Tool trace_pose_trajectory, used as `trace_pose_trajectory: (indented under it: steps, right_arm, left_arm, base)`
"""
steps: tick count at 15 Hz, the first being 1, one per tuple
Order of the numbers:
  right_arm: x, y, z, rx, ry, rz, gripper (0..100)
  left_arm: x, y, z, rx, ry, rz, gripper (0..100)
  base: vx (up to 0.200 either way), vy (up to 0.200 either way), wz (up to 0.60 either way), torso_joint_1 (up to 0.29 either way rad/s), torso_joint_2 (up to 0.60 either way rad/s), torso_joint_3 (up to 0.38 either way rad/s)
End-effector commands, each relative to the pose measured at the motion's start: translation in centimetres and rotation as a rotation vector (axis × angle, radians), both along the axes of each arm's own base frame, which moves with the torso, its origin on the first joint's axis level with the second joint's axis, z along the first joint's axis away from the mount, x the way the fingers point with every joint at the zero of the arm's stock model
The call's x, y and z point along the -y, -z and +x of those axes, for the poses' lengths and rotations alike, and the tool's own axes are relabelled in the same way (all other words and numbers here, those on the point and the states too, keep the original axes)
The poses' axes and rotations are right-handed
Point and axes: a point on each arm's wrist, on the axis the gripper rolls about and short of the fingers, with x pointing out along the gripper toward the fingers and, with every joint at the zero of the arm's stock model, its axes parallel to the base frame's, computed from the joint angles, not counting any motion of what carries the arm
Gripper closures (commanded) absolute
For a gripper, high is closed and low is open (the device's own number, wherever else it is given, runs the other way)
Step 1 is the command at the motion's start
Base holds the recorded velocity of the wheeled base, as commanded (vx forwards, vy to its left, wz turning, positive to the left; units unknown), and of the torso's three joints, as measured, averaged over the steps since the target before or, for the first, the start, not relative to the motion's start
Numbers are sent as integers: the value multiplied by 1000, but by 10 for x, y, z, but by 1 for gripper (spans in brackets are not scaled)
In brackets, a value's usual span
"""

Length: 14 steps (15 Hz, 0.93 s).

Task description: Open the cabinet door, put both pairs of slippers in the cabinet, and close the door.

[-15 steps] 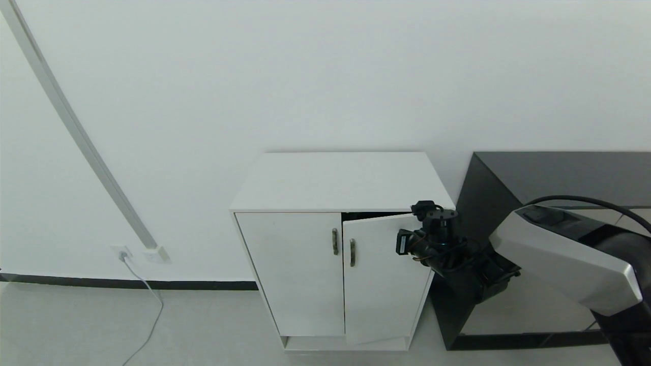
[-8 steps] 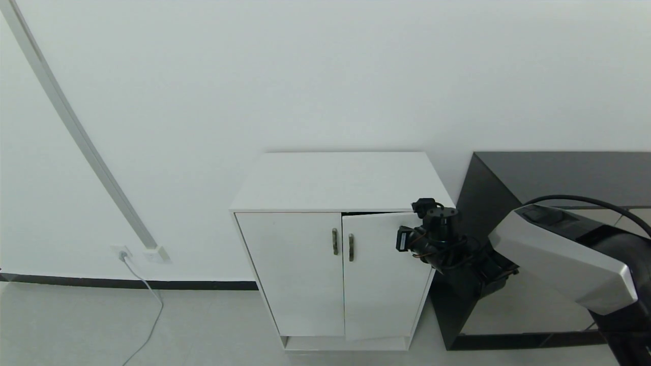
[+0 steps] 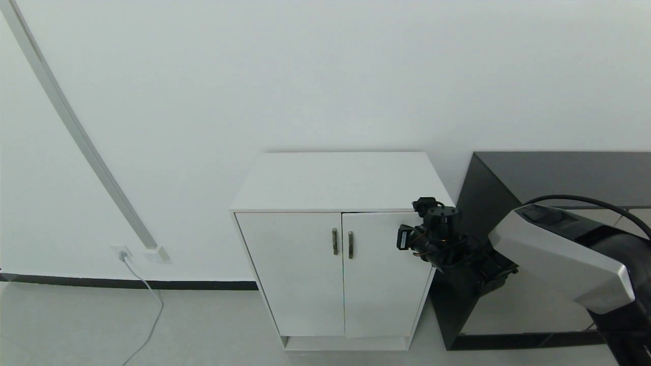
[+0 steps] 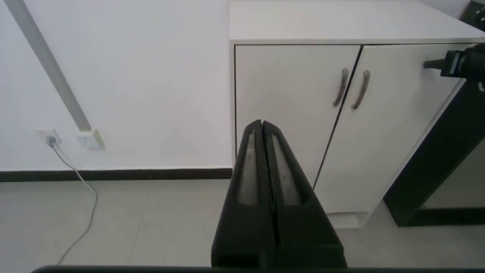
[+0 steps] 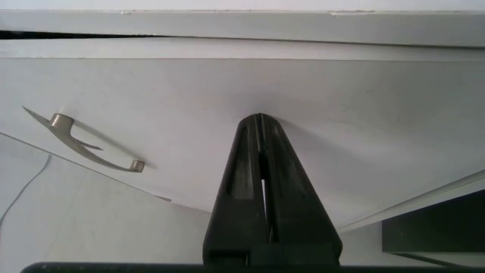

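Observation:
The white two-door cabinet point(image 3: 335, 183) stands against the wall. Its left door point(image 3: 295, 274) is shut, and the right door point(image 3: 379, 290) lies almost flush. A thin dark gap point(image 5: 68, 35) shows along that door's top edge in the right wrist view. Two metal handles point(image 3: 343, 244) sit side by side at the middle. My right gripper point(image 5: 260, 121) is shut, its tips pressed on the right door's face near the upper hinge side, away from the handle point(image 5: 95, 144). My left gripper point(image 4: 261, 127) is shut on nothing and hangs in front of the cabinet point(image 4: 303, 98), well back from it.
A black low unit point(image 3: 534, 173) stands a small gap away from the cabinet's right side. On the left are a wall socket with a hanging cable point(image 3: 145, 290) and a slanted grey conduit point(image 3: 76, 132). Bare grey floor point(image 3: 127, 325) lies in front and to the left.
The right door was ajar one second ago and has swung shut, with my right gripper moving in with it toward the cabinet. The left door has not moved.

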Motion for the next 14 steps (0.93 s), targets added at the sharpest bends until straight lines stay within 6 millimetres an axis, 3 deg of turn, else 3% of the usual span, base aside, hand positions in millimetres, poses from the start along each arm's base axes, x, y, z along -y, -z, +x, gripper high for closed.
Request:
trace_pose_trajectory:
  steps: [1,14]
  right_arm:
    - [0,3,1,-3,0,-1,100]
    - [-1,4,4,1,1,-1,100]
  left_arm:
    - [0,0,0,-1,-1,0,100]
    - [0,0,0,-1,-1,0,100]
  base:
    - [0,0,0,0,0,0]
    - [0,0,0,0,0,0]
